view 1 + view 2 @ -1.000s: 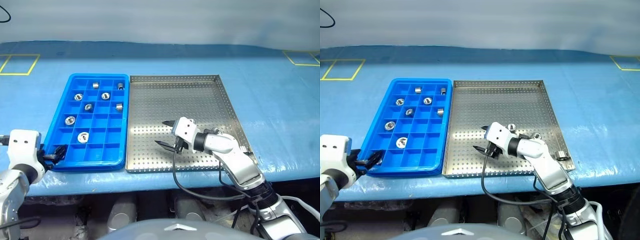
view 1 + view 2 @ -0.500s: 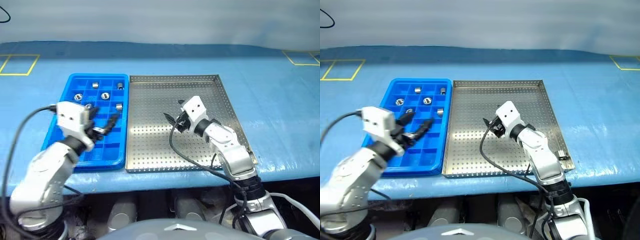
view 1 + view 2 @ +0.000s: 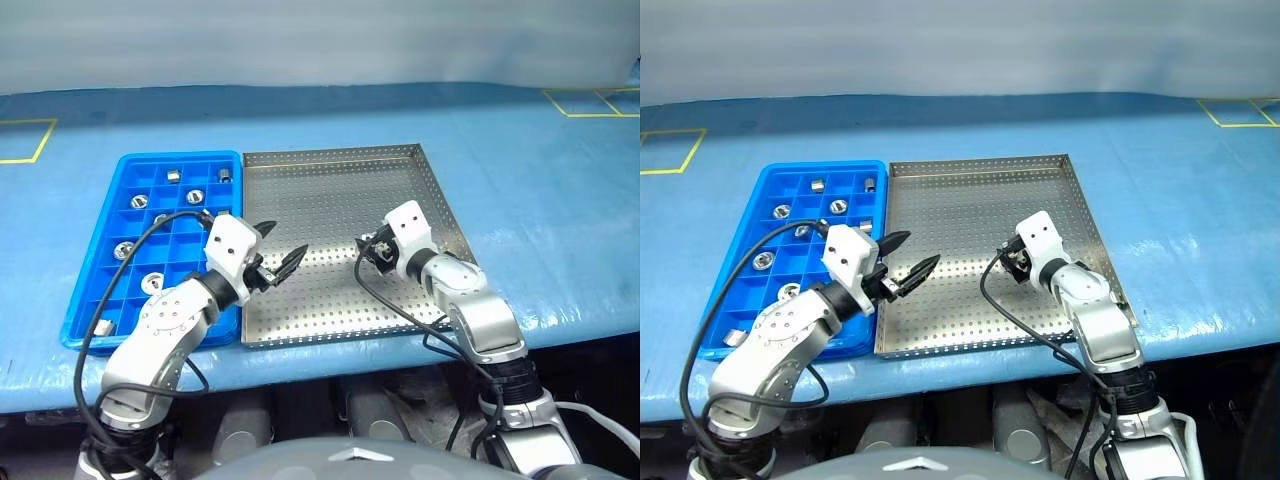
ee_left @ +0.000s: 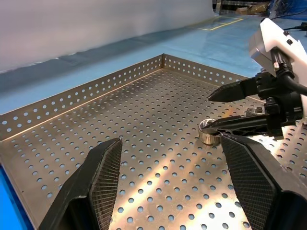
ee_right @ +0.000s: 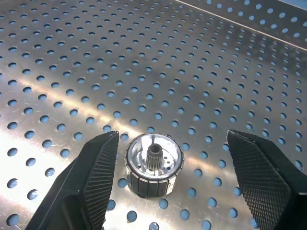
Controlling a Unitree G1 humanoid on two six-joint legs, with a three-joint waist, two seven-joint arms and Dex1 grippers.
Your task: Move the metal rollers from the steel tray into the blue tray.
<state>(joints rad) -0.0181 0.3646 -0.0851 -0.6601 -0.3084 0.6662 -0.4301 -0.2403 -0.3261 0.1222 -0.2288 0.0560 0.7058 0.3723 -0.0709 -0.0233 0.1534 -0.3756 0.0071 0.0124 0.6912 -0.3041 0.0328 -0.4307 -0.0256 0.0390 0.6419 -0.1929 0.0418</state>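
The steel tray (image 3: 330,190) lies in the middle of the table, with the blue tray (image 3: 180,156) against its left side. Several metal rollers (image 3: 124,249) sit in separate compartments of the blue tray. One metal roller (image 5: 154,164) stands upright on the steel tray's perforated floor. My right gripper (image 5: 173,136) is open and low over it, one finger on each side, not touching it. My left gripper (image 3: 285,238) is open and empty above the steel tray's left part, pointing toward the right gripper (image 4: 208,112) and the roller (image 4: 209,132).
A blue cloth covers the table, with yellow tape squares (image 3: 20,140) at the far left and far right (image 3: 590,100). Black cables loop from both wrists above the trays' front edges. The steel tray's low perforated rim (image 4: 86,96) runs behind the roller.
My left arm has swung right, from the blue tray's front left corner to above the steel tray's left part. My right gripper has moved right, over a roller. The camera has turned slightly right.
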